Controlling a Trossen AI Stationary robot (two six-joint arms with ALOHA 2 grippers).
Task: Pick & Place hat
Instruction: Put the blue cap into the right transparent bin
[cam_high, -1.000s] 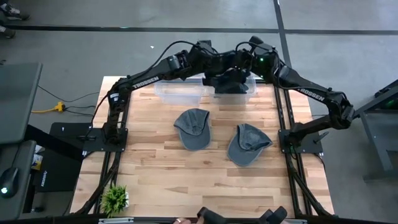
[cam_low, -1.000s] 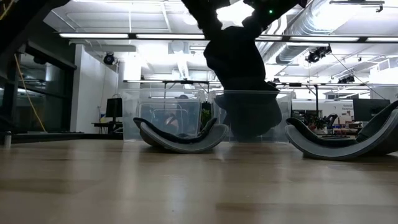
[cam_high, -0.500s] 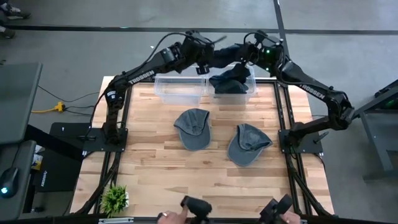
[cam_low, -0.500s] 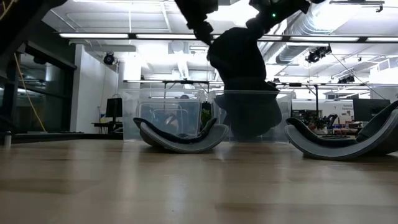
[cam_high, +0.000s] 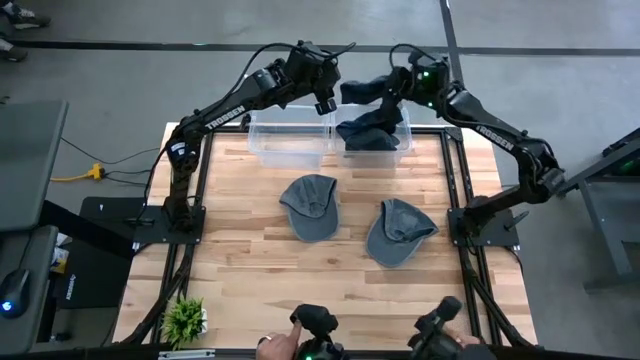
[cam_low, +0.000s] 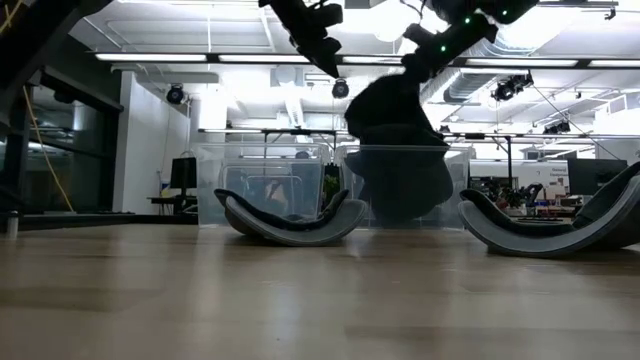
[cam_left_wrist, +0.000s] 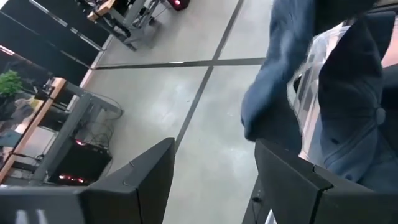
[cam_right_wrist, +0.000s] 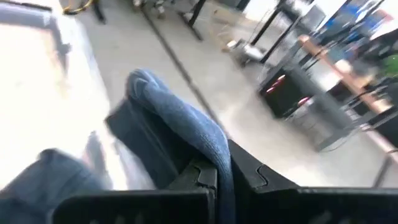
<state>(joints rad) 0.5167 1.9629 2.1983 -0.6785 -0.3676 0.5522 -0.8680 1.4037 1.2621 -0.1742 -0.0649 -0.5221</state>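
High view, left to right: small potted plant (cam_high: 184, 320) at lower left of the wooden table (cam_high: 240, 260), not part of the job. Left gripper (cam_high: 325, 92) is up at top centre, just past the far edge of the left clear bin (cam_high: 288, 148); in the left wrist view its fingers (cam_left_wrist: 134, 183) are spread w/ only floor between them, so it carries nothing. Left bin looks empty as far as I can tell. Centre of frame: 2 grey caps lying loose on the table, left cap (cam_high: 310, 206) and right cap (cam_high: 400, 231), apart from each other, both untouched. Upper centre-right: right clear bin (cam_high: 396, 146) w/ dark denim cap (cam_high: 368, 128) draped into it, its upper part lifted above the rim toward the right gripper (cam_high: 396, 88). Right wrist view shows the blue fabric (cam_right_wrist: 186, 134) pinched between that gripper's pressed-together fingers, so it's not released yet. Low view agrees: dark cap (cam_low: 390, 115) hangs at top centre over the bin (cam_low: 400, 185), the 2 grey caps sit on the table in front. Progress, my read: 1 of 3 hats nearly placed, needs only letting go; 2 left to pick & put in bins. At bottom edge a person's hands (cam_high: 270, 347) hold control handles.
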